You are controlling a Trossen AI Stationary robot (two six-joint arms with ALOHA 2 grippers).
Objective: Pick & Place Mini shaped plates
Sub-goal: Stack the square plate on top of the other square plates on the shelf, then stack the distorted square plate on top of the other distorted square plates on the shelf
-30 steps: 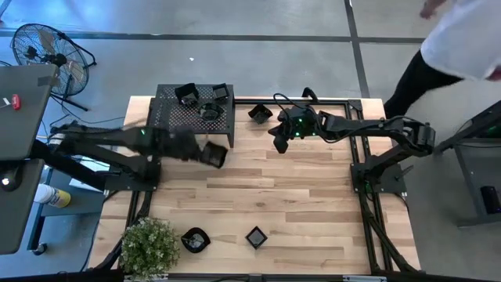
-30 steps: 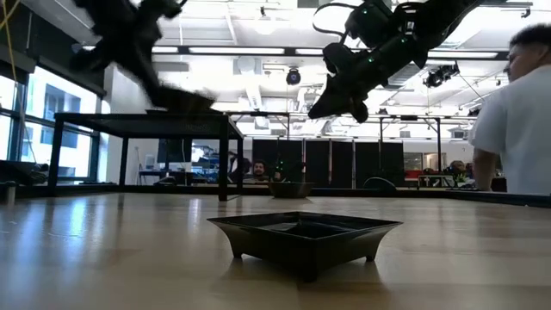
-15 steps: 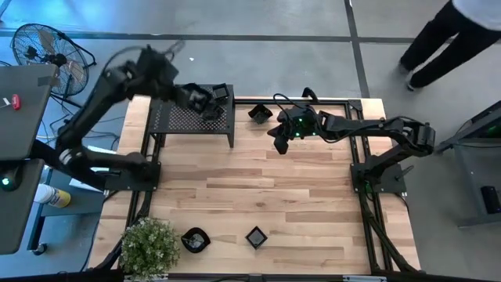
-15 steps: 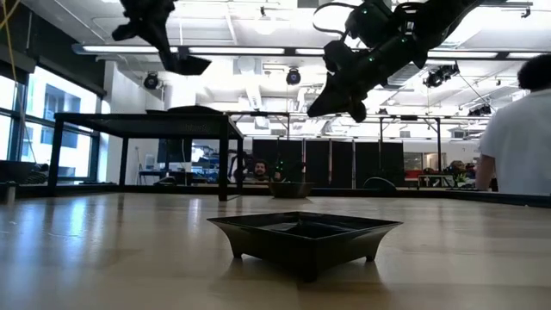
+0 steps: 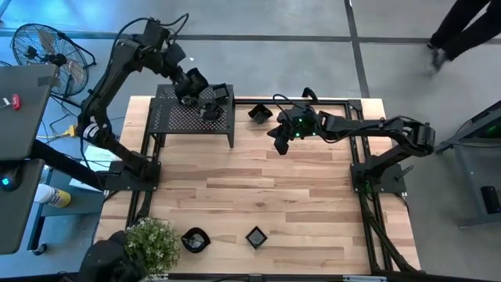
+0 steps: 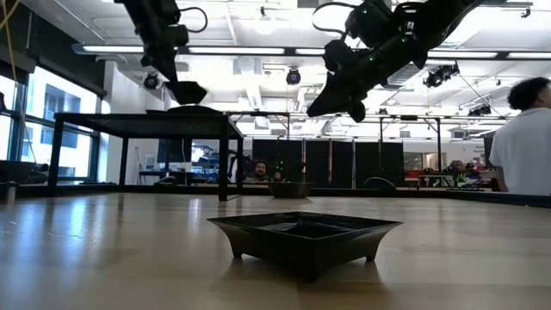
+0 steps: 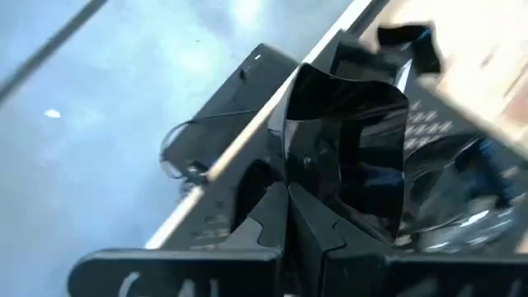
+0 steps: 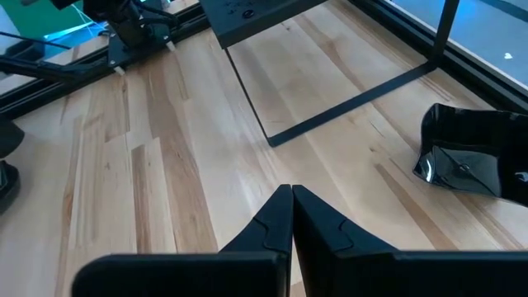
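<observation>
Plate point(image 7: 346, 157) clenched in left claw point(image 5: 190, 84), now swung over shelf point(image 5: 188, 119); right claw point(image 5: 279, 144) shut, unmoved

shelf point(image 5: 192, 121) sat at the table's point(image 5: 305, 204) far left corner with plates point(image 5: 211, 106) on top — one plate point(image 5: 260, 113) just right of it, two plates point(image 5: 225, 237) at the near edge, plant point(image 5: 149, 244) left of them.

Mini shaped plates point(image 5: 256, 236) glossy black. Shelf point(image 5: 192, 119) black, perforated dot pattern. Table point(image 5: 305, 196) pale wood, plank-striped. Plant point(image 5: 149, 243) green. Arms dark, green lights on right one.
</observation>
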